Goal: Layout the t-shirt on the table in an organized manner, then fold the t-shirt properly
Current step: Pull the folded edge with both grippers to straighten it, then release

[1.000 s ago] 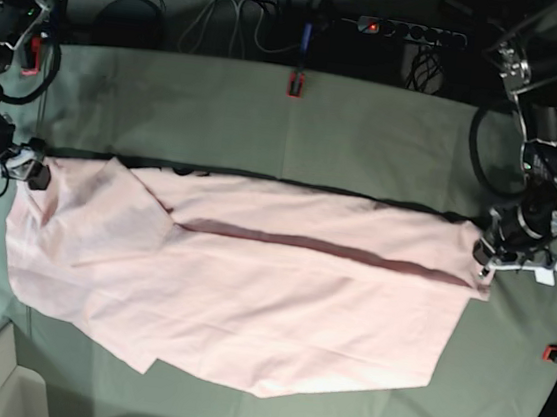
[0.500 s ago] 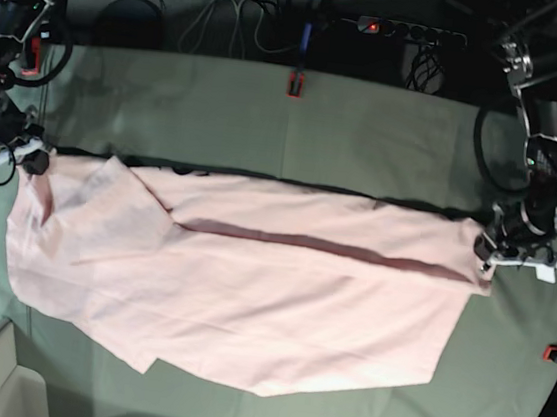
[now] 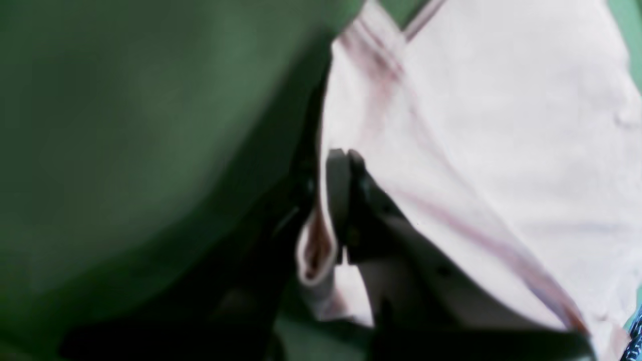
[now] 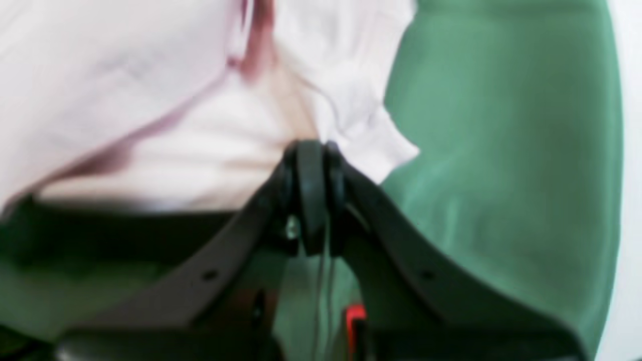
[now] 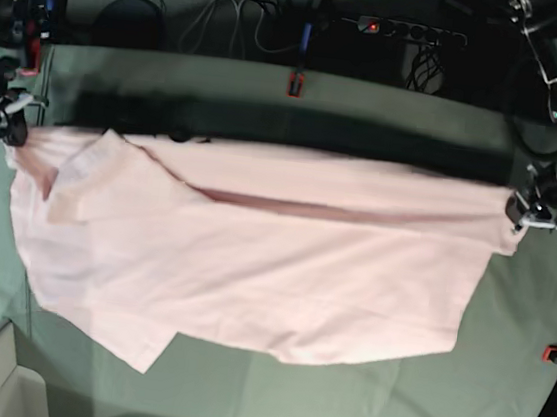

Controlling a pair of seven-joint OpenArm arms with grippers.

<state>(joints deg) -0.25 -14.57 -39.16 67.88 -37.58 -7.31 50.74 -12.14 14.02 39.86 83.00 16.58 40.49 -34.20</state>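
Both grippers pinched on t-shirt (image 5: 253, 256) edge: left gripper (image 5: 517, 211) clamps one end, right gripper (image 5: 13, 131) the other. Shirt stretched taut between them, lower part draped on table (image 5: 389, 121).

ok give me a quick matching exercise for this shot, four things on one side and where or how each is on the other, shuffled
Things:
1. t-shirt
2. left gripper
3. right gripper
4. power strip

Places or states:
A. beyond the table's far edge, red light showing
B. clamped on the shirt corner at the base view's right
C. stretched wide between both arms
D. clamped on the shirt corner at the base view's left

Pairs: 1-C, 2-B, 3-D, 4-A
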